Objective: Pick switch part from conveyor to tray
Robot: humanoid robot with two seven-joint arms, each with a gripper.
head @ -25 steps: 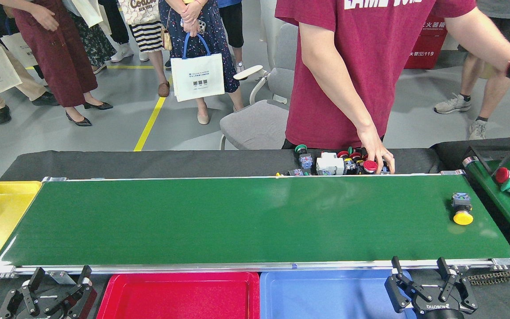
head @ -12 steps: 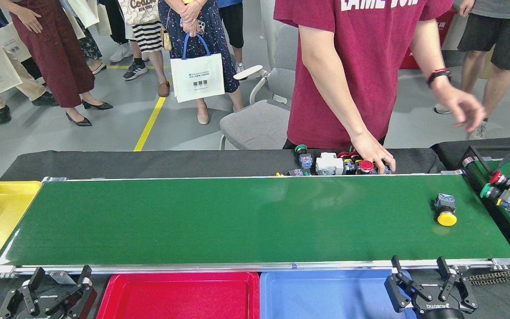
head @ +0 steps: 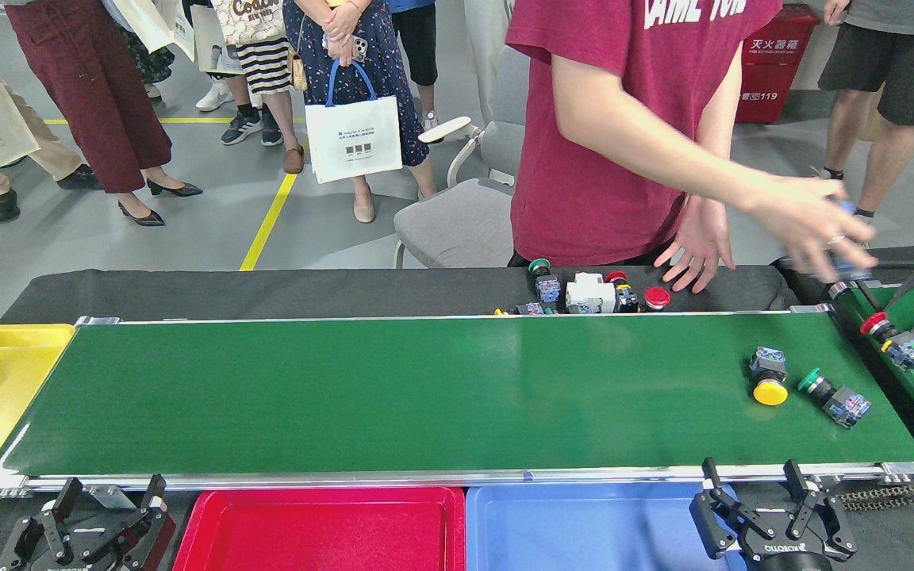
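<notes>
- The conveyor [head: 393, 388] runs wide and mostly bare; bystanders crowd the grey floor beyond it.
- Two switch parts lie just beyond the right gripper [head: 770, 496]: yellow switch [head: 768, 377] and green switch [head: 834, 398], near each other.
- Red tray [head: 322, 527] and blue tray [head: 584, 527] sit between the grippers.
- Right gripper and left gripper [head: 100, 507] both gape, holding nothing.

Yellow-capped switch [head: 769, 378] carried leftward, green-capped switch [head: 834, 397] newly on conveyor [head: 425, 396], person's hand [head: 810, 226] (blurred, perhaps holding something) lifted.

Beyond my table, grey floor [head: 147, 238] with a yellow line [head: 270, 214], a grey office chair [head: 465, 214], a red cabinet [head: 774, 63]
</notes>
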